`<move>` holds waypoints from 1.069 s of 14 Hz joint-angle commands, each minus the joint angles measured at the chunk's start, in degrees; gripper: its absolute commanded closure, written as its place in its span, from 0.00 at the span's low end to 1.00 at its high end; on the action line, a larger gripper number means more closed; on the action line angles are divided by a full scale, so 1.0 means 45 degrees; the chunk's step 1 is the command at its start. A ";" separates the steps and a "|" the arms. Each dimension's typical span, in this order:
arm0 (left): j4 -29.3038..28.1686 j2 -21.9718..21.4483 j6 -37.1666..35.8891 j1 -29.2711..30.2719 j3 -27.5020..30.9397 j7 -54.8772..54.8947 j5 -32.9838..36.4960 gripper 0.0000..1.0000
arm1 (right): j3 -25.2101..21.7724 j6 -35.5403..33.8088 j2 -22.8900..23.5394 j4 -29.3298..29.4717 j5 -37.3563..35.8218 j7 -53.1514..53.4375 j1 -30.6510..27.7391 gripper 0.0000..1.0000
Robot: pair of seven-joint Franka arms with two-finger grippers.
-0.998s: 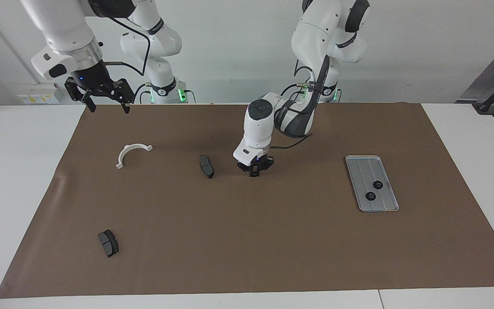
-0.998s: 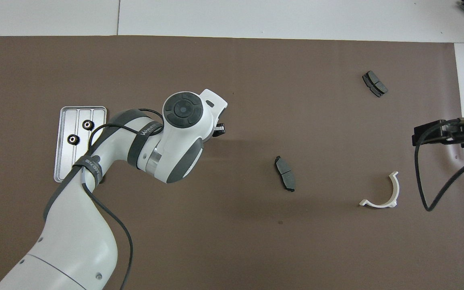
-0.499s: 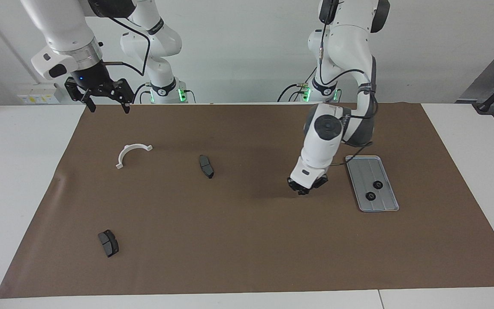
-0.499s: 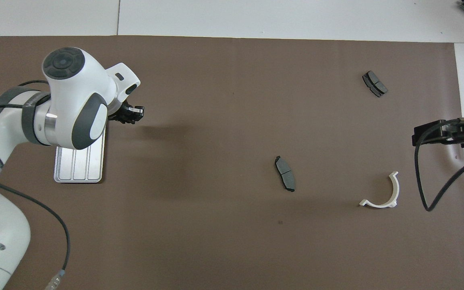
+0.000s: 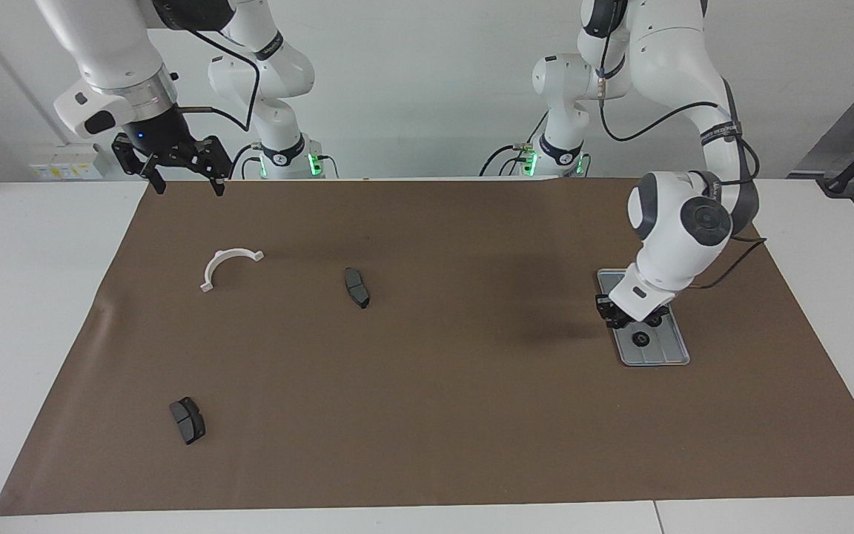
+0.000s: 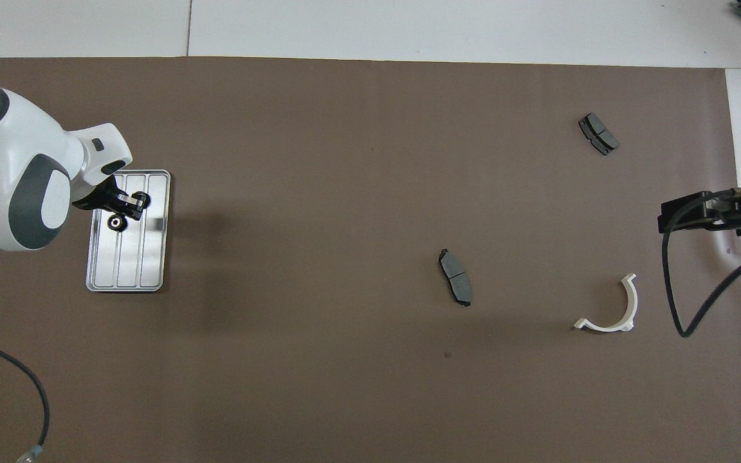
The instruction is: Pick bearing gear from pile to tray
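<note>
Left claw (image 5: 614,320) moved from mat centre to over tray (image 5: 675,354), shut.

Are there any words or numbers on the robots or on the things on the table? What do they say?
None can be read.
Left arm: pale lettering shows on its dark band.
Right arm: pale lettering on its dark band, too small to read.
Tray, white bracket, dark pads: no writing visible.
</note>
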 commanded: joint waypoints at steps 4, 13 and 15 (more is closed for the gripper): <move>-0.2315 -0.1222 0.1226 0.0328 -0.0163 0.0568 -0.0022 0.74 | 0.0015 0.0145 -0.0301 -0.0342 0.0222 -0.0272 -0.0074 0.00; -0.1461 -0.1652 0.0371 0.0192 -0.0183 0.0431 -0.0139 0.33 | 0.0015 0.0145 -0.0301 -0.0342 0.0222 -0.0272 -0.0074 0.00; -0.0213 -0.1653 -0.1091 0.0172 -0.0183 0.0412 -0.0276 0.33 | 0.0015 0.0145 -0.0301 -0.0342 0.0222 -0.0272 -0.0093 0.00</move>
